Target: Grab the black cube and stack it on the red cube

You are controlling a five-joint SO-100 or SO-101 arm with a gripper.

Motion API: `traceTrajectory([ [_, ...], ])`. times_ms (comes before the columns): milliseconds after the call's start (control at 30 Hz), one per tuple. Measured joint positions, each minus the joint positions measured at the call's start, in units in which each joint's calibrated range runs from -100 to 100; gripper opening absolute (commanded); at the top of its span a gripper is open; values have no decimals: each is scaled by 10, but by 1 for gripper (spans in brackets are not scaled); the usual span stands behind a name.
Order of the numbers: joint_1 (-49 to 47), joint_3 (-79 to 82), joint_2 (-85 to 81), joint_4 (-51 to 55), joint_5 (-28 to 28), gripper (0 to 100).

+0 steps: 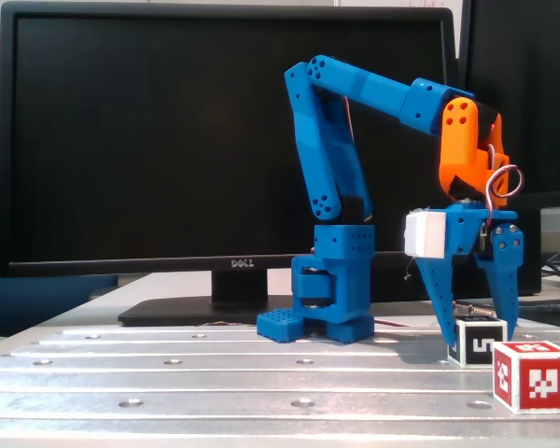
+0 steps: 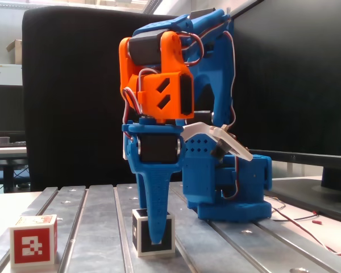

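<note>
From my station: the gripper (image 1: 479, 338) straddles the black cube (image 1: 477, 342), its fingers down on both sides, so no passage remains there. The red cube (image 1: 532, 375) stands near but apart, its top uncovered and open from above. The arm base (image 1: 329, 303) and the monitor (image 1: 168, 140) block the rear. The grooved table (image 1: 168, 373) lies open to the left.

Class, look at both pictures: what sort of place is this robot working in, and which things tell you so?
Probably a lab or office workbench: a Dell monitor stands behind the arm, the metal table has slots and bolt holes, and desks with equipment show in the background.
</note>
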Motion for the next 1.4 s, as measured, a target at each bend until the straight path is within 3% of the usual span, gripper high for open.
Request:
traceTrajectory([
  [367,0,-71,0,62,2,17],
  [700,70,-190,1,152,57,17],
  [967,127,-204,2,153,99,17],
  [1400,147,-293,92,140,103,17],
])
